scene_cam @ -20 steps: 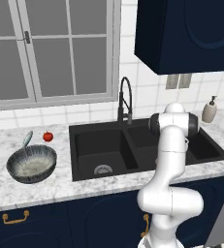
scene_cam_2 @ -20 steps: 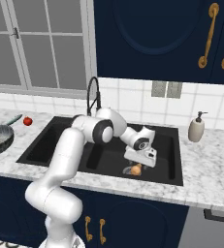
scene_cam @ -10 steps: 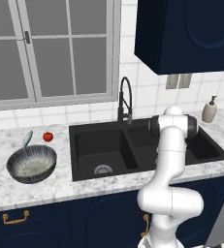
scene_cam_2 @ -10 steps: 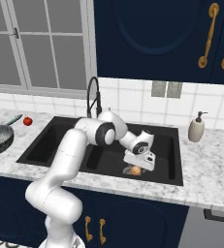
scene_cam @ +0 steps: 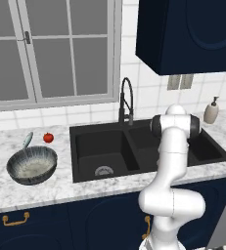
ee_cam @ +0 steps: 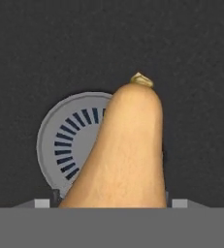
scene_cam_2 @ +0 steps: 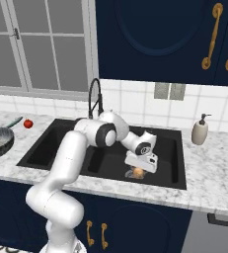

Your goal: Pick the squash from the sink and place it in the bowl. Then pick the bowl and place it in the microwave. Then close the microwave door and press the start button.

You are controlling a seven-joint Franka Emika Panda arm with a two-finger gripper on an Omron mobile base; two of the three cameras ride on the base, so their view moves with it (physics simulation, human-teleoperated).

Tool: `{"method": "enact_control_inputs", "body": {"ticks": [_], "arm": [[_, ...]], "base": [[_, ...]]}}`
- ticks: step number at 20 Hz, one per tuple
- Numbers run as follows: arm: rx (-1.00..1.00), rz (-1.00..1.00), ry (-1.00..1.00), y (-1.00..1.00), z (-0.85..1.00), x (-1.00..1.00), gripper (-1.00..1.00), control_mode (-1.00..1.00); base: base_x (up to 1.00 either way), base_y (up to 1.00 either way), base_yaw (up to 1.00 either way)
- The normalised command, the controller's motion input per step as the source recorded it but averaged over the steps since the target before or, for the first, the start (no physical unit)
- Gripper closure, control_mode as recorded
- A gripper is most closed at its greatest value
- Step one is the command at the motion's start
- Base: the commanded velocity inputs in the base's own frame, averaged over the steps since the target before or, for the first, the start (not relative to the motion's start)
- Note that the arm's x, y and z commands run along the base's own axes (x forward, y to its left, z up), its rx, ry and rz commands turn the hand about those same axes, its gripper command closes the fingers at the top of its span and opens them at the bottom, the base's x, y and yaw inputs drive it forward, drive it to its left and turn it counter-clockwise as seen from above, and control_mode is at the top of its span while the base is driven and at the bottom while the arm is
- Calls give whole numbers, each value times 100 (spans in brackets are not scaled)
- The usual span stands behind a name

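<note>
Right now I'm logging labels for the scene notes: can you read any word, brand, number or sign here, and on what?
None can be read. The soap dispenser, the wall outlet plate, the sink, the bowl and the squash all show plain surfaces with no lettering.

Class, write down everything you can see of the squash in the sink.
The squash is tan-orange and pear-shaped, matte-skinned, tapering to a small greenish-yellow stem nub at its narrow end. It lies in the right basin of the black sink, partly covering the round silver drain. The gripper is right over it; whether the fingers touch it cannot be told.
</note>
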Motion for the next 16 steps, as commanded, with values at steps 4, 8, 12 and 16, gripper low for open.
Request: {"method": "enact_control_inputs", "body": {"ticks": [4,8,12,16], "arm": [[0,0,-27,16,100,-34,100,-100],[0,0,-29,4,100,-26,100,-100],[0,0,-27,0,100,-30,100,-100],[0,0,-25,0,100,-38,100,-100]], "base": [[0,0,0],[0,0,0],[0,0,0],[0,0,0]]}}
